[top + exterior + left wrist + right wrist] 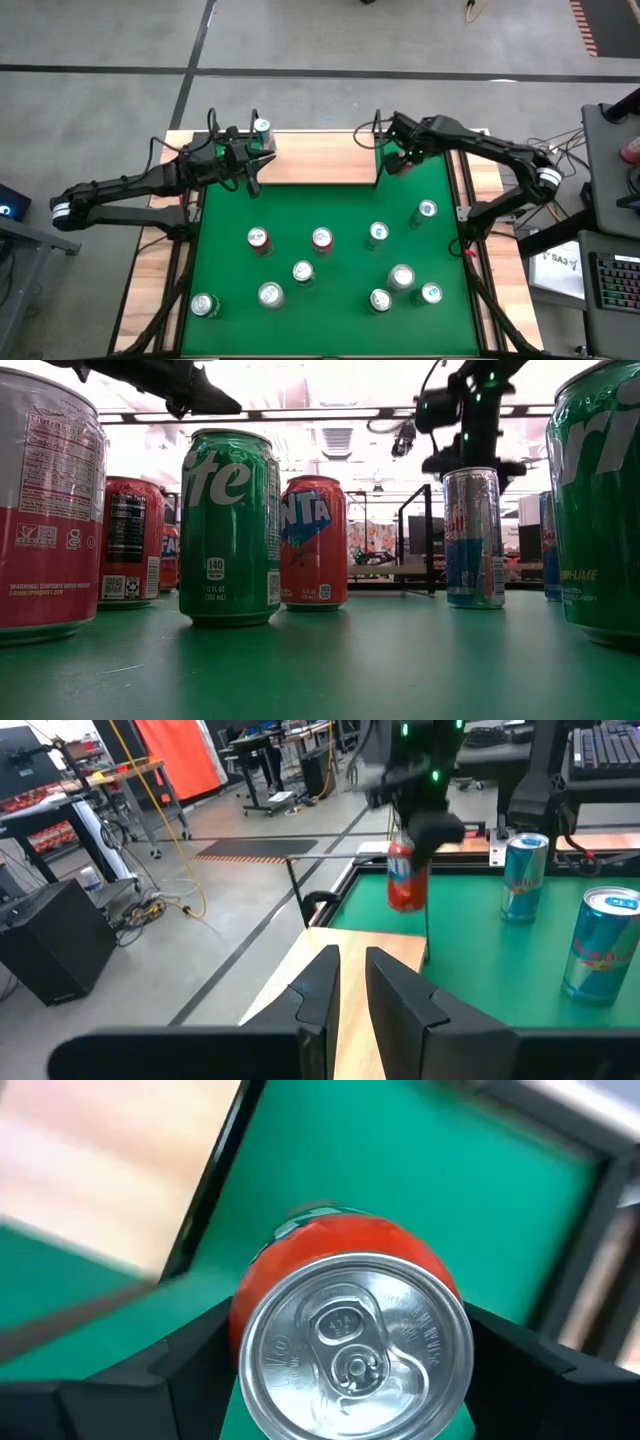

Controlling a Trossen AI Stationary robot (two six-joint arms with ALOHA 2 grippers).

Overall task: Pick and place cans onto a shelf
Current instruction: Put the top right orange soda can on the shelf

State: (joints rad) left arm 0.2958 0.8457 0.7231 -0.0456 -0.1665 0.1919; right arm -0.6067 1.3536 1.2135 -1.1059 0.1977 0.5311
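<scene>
Right gripper (403,160) pinches a red cylindrical aluminium can (345,1315), fingers (165,1370) pressed on both sides; in the left wrist view the can (405,880) hangs upright off the table, long axis vertical, silver pull-tab top up, just beside the right-end black wire upright of the flat light-wood shelf board (315,160). Left gripper (243,165) sits over the board's left end, jaws nearly pressed together with a thin gap, holding nothing. One silver-topped can (262,128) stands upright on the board's left end. Ten more cans stand upright on the smooth green tabletop (330,205), two red-bodied (259,240), the rest silver tops seen from above.
</scene>
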